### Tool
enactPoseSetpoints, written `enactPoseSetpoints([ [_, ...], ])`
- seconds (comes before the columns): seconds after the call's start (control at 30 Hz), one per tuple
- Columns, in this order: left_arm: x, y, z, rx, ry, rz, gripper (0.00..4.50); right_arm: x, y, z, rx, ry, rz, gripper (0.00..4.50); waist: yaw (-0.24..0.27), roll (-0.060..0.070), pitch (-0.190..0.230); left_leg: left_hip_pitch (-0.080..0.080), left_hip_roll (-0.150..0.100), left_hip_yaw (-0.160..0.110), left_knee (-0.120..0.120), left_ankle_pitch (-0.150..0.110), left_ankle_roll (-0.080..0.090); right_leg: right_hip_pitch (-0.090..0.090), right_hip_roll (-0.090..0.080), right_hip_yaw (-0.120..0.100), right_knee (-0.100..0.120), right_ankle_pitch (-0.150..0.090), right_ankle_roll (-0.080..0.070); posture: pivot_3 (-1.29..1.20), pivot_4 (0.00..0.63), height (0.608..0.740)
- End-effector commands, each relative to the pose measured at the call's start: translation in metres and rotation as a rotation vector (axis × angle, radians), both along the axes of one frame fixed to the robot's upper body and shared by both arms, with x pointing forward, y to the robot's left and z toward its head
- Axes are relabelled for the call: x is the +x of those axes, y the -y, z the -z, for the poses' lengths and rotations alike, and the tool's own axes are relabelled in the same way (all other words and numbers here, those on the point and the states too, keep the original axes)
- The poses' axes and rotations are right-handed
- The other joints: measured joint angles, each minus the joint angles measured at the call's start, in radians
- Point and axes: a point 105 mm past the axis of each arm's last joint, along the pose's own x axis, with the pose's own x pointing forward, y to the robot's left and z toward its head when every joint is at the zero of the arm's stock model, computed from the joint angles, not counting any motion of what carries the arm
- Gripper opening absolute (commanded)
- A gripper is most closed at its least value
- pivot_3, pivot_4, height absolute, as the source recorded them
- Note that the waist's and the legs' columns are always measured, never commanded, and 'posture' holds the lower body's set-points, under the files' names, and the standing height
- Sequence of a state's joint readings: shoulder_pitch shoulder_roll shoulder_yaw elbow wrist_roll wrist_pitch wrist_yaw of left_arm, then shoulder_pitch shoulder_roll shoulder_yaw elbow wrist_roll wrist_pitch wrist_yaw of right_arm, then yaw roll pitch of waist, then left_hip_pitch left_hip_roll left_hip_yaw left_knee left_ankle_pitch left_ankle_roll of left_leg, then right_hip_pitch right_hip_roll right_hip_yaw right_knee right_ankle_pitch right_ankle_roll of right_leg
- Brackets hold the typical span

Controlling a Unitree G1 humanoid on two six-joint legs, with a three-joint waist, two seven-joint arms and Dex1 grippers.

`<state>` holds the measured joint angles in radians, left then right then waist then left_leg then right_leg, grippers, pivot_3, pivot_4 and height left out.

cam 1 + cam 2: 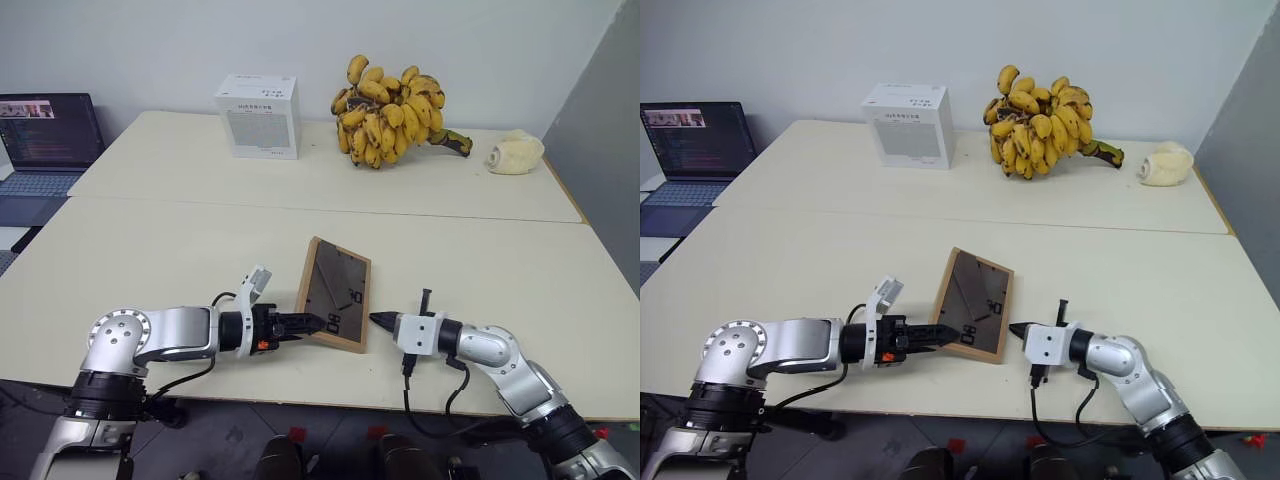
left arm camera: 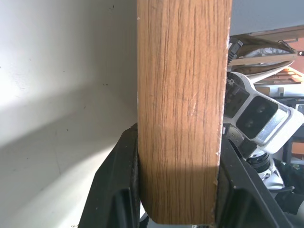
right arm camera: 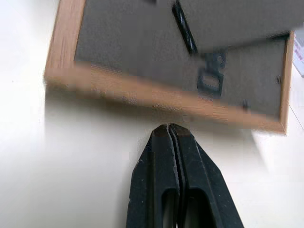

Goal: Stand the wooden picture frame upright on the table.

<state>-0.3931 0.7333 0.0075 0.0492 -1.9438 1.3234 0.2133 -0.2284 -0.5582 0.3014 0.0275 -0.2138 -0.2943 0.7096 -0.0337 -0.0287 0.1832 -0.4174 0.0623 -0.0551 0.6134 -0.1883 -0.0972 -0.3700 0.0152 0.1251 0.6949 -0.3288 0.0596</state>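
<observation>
- The tabletop [image 1: 180,260] fills the middle of the head view, cream and smooth, with a seam running across it above centre.
- A laptop [image 1: 45,140] sits open at the far left edge.
- A banana bunch [image 1: 390,115] lies at the upper centre, with a white box [image 1: 258,115] to its left and a pale lump [image 1: 515,153] at the upper right.
- The frame [image 1: 335,293] is just below centre, dark back panel facing up, its near edge raised off the tabletop.
- The left tool [image 1: 305,323] pinches the frame's lower left corner; in the wrist view the wood edge sits between its black fingers [image 2: 116,190].
- The right tool [image 1: 380,320] is pressed together, its tip just beside the frame's lower right corner.
</observation>
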Motion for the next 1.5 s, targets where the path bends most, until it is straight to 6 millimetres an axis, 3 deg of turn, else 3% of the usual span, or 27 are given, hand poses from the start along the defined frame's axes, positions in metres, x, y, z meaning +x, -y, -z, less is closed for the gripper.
enactPoseSetpoints([
  [0.03, 0.019, -0.004, -0.034, 0.035, 0.246, -0.026, 1.30, 0.010, 0.026, -0.016, 0.002, 0.056, 0.068, 0.00, 0.001, 0.000, 0.000, 0.000, 0.000, 0.000, 0.000, 0.000, 0.000, 0.000, 0.000, 0.000, 0.000, 0.000, 0.000, 0.00, 0.150, 0.740],
  [0.1, 0.027, -0.005, -0.041, 0.057, 0.354, -0.037, 1.30, 0.013, 0.035, -0.023, -0.002, 0.069, 0.094, 0.00, 0.001, 0.000, 0.000, 0.000, 0.000, 0.000, 0.000, 0.000, 0.000, 0.000, 0.000, 0.000, -0.002, 0.000, 0.000, 0.00, 0.150, 0.740],
  [0.23, 0.046, -0.005, -0.054, 0.087, 0.589, -0.058, 1.30, 0.028, 0.050, -0.055, 0.045, 0.130, 0.167, 0.00, -0.002, 0.000, 0.000, -0.001, 0.000, 0.002, -0.003, 0.000, 0.000, 0.000, 0.000, 0.000, -0.005, 0.001, -0.001, 0.00, 0.150, 0.740],
  [0.4, 0.053, 0.009, -0.069, 0.061, 0.782, -0.030, 1.30, 0.038, 0.041, -0.116, 0.229, 0.191, 0.193, 0.00, 0.001, 0.001, 0.001, -0.004, 0.000, 0.001, -0.004, 0.000, 0.000, -0.002, 0.000, 0.000, -0.007, 0.001, -0.001, 0.00, 0.150, 0.740],
  [0.53, 0.053, 0.020, -0.082, 0.012, 0.846, -0.006, 1.30, 0.033, 0.020, -0.163, 0.379, 0.222, 0.140, 0.95, 0.001, 0.001, 0.001, -0.009, 0.001, 0.000, -0.004, 0.000, 0.000, -0.005, 0.000, -0.001, -0.008, 0.001, -0.001, 0.00, 0.150, 0.740],
  [0.63, 0.050, 0.026, -0.090, -0.016, 0.874, 0.029, 1.30, 0.029, 0.005, -0.182, 0.427, 0.233, 0.106, 1.63, 0.002, 0.001, 0.001, -0.009, 0.001, -0.001, -0.004, 0.000, 0.000, -0.005, 0.000, -0.002, -0.008, 0.001, -0.001, 0.00, 0.150, 0.740],
  [0.7, 0.048, 0.031, -0.096, -0.028, 0.897, 0.056, 1.30, 0.028, -0.004, -0.188, 0.442, 0.240, 0.087, 1.95, 0.002, 0.001, 0.001, -0.009, 0.000, -0.002, -0.004, 0.000, 0.000, -0.005, 0.000, -0.003, -0.008, 0.001, -0.001, 0.00, 0.150, 0.740],
  [0.87, 0.037, 0.042, -0.107, -0.061, 0.935, 0.139, 1.30, 0.029, -0.022, -0.192, 0.448, 0.256, 0.052, 3.26, 0.001, 0.001, 0.001, -0.010, 0.000, -0.002, -0.004, 0.000, 0.000, -0.005, 0.000, -0.003, -0.008, 0.001, -0.001, 0.00, 0.150, 0.740],
  [1.13, 0.033, 0.050, -0.114, -0.074, 0.966, 0.192, 1.30, 0.032, -0.040, -0.203, 0.495, 0.267, 0.009, 3.26, 0.001, 0.001, 0.001, -0.010, 0.001, -0.003, -0.004, 0.000, 0.000, -0.005, 0.000, -0.004, -0.007, 0.001, -0.001, 0.00, 0.150, 0.740],
  [1.5, 0.059, 0.050, -0.106, -0.040, 0.961, 0.159, 1.30, 0.024, -0.054, -0.214, 0.550, 0.278, -0.010, 3.26, 0.001, 0.001, 0.001, -0.010, 0.001, -0.003, -0.004, 0.000, 0.000, -0.005, 0.000, -0.004, -0.006, 0.001, -0.001, 0.00, 0.150, 0.740],
])
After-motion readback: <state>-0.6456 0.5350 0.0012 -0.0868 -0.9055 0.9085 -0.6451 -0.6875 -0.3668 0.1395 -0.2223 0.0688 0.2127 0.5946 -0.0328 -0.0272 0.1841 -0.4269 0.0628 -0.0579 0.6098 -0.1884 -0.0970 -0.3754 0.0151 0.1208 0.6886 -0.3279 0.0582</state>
